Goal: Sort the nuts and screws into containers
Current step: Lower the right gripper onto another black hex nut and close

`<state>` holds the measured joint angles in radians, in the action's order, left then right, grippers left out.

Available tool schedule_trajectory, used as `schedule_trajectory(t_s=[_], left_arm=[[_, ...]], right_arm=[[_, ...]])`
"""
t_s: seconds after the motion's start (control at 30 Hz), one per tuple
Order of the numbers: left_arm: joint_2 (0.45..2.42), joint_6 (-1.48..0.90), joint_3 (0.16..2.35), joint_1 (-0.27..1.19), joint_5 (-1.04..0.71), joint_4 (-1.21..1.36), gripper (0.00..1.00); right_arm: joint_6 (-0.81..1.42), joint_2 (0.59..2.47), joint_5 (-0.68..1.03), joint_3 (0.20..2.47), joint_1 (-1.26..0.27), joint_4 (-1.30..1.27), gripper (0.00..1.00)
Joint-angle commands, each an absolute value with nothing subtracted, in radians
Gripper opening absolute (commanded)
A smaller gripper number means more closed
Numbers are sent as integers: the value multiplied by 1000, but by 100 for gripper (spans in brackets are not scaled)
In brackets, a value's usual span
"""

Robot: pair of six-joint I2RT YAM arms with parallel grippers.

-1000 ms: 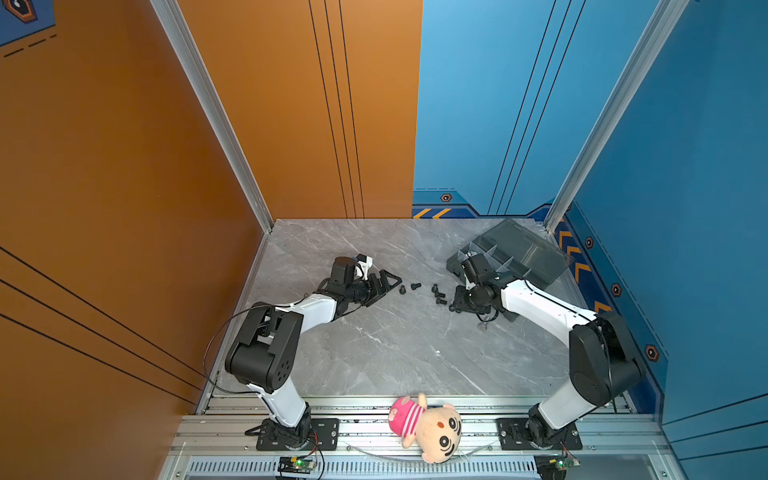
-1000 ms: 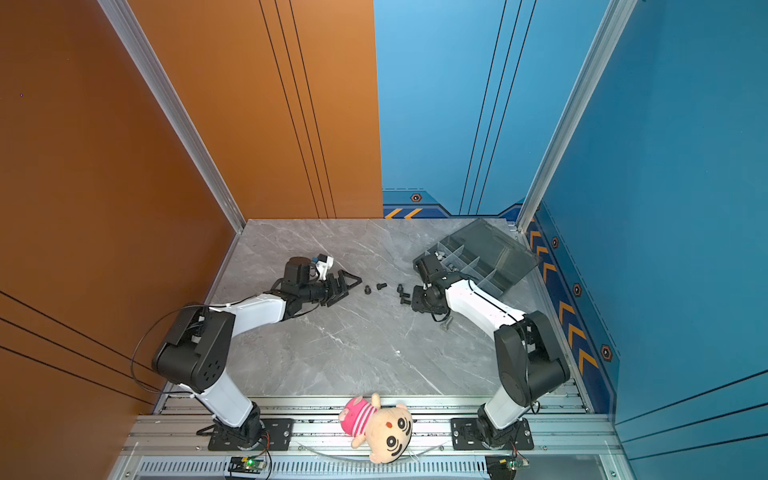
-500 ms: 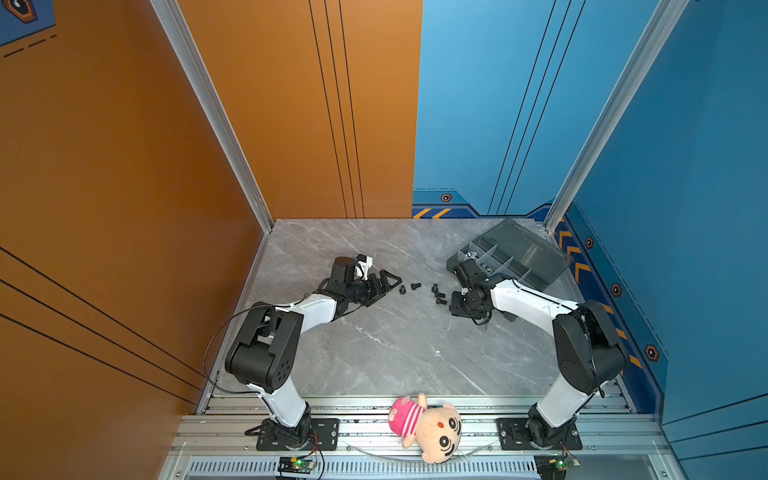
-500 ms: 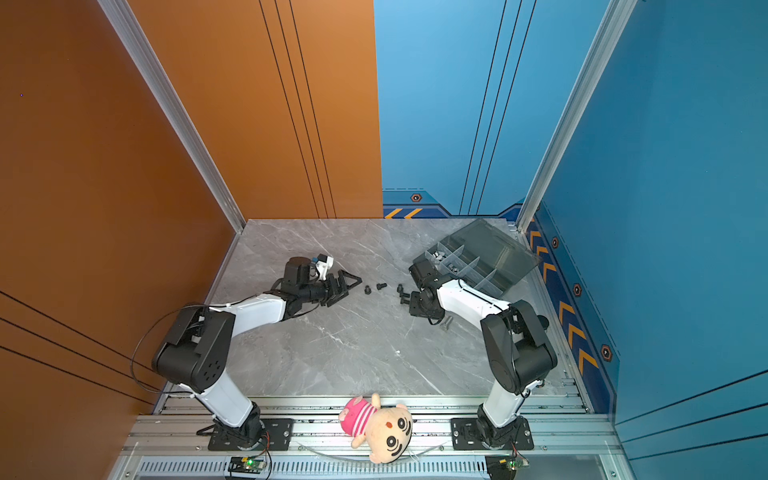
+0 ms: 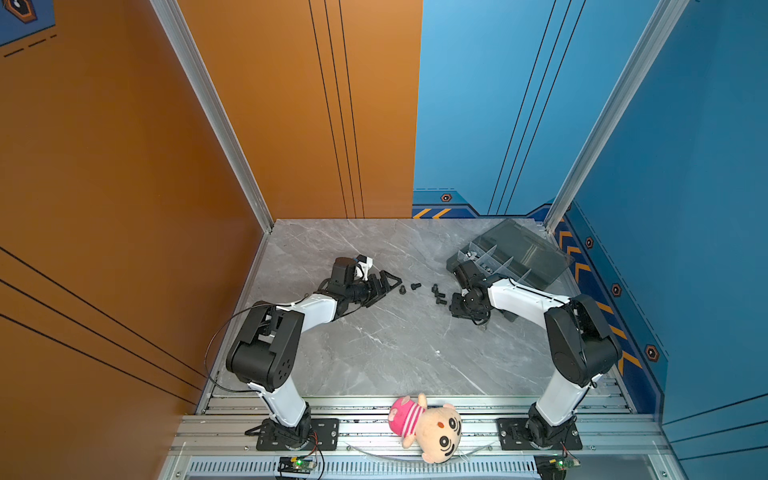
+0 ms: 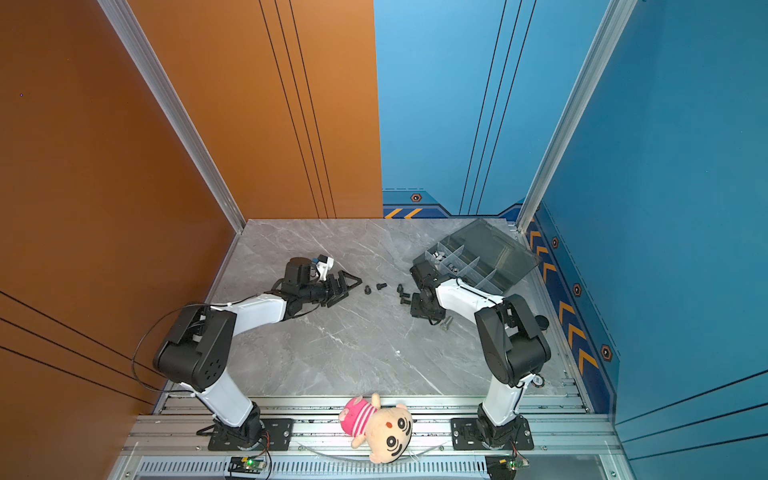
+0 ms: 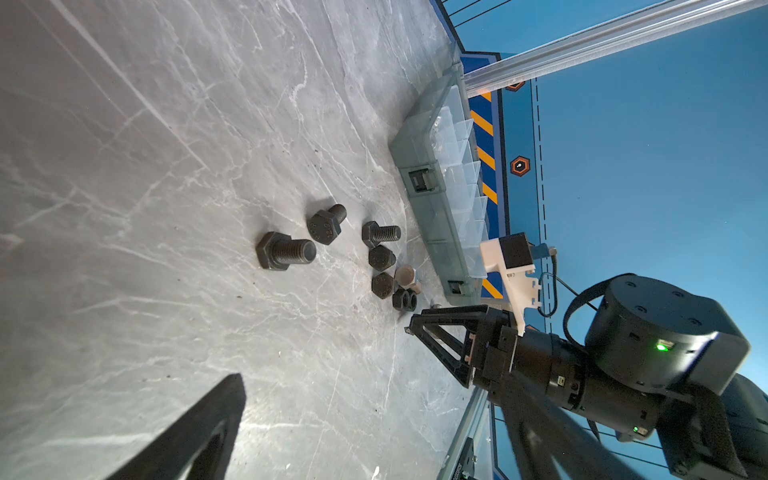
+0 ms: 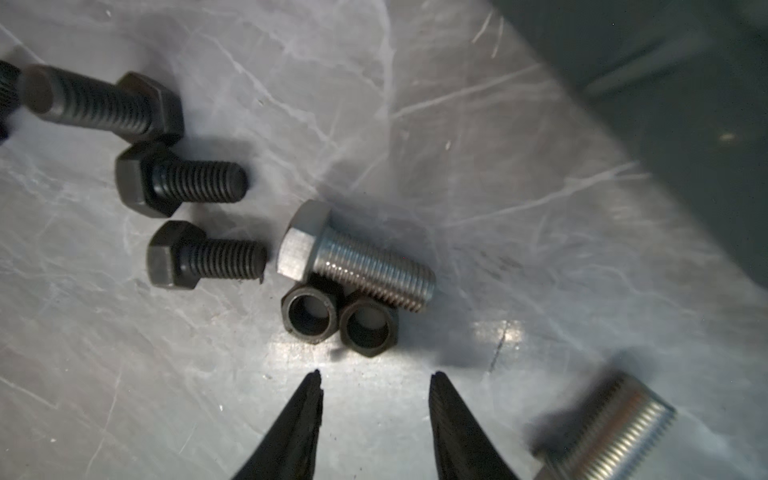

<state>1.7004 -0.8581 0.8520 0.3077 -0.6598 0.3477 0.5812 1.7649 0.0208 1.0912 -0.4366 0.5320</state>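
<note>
— How far along are you?
— Barely begun, I'd judge: only a few silver bits [image 6: 436, 254] lie in an end compartment and the one next to it in the organizer box [image 5: 523, 249]
— And what's left?
— The black screws [image 8: 178, 178], two silver screws [image 8: 357, 262] and two nuts [image 8: 309, 313], all loose on the table [image 5: 374, 353] just beside that box. My right claw [image 8: 375, 374] hangs there too, spread apart, gripping nothing
</note>
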Motion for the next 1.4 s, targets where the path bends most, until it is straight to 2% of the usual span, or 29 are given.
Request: schedule_trajectory(t_s=[0.0,0.23,0.4,1.1,1.37], left_arm=[[1718,-856,862,304,-680,355,98],[1716,-855,861,300,-675,355,98],[1718,-856,861,300,-675,355,98],[1707,-856,853,297,-669,354,97],[1701,-856,851,297,-668,353,98]], right_arm=[[584,1793,-3,1088,-426,515,45],[580,1812,-3,1091,-414,503,44],[577,1828,5,1100,-409,496,38],[558,1876,-1,1125,-396,486,37],[545,1884,-14,1118,-394,488,33]])
